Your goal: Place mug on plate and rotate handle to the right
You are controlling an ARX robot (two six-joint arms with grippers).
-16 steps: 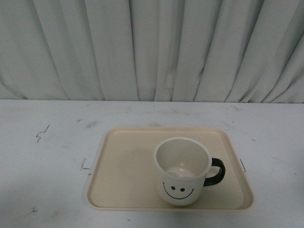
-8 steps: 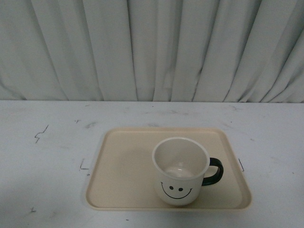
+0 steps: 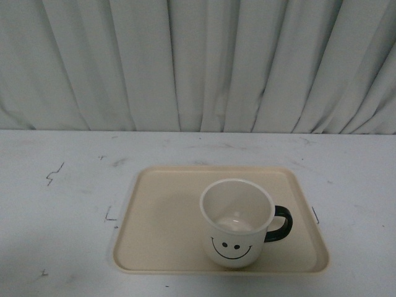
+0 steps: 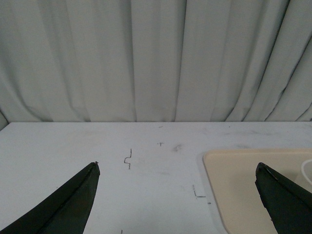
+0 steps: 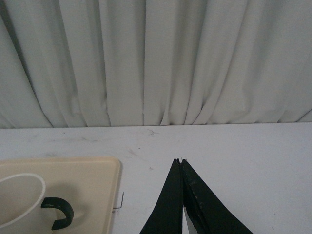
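The white mug with a black smiley face stands upright on the beige plate, right of its middle. Its dark handle points to the right. No gripper shows in the front view. My left gripper is open and empty over the table, left of the plate's corner. My right gripper is shut and empty, to the right of the plate; the mug and its handle show there too.
A white table with small pen marks holds the plate. A pale curtain hangs close behind the table's far edge.
Nothing on the table has moved; only the front view shifts very slightly.
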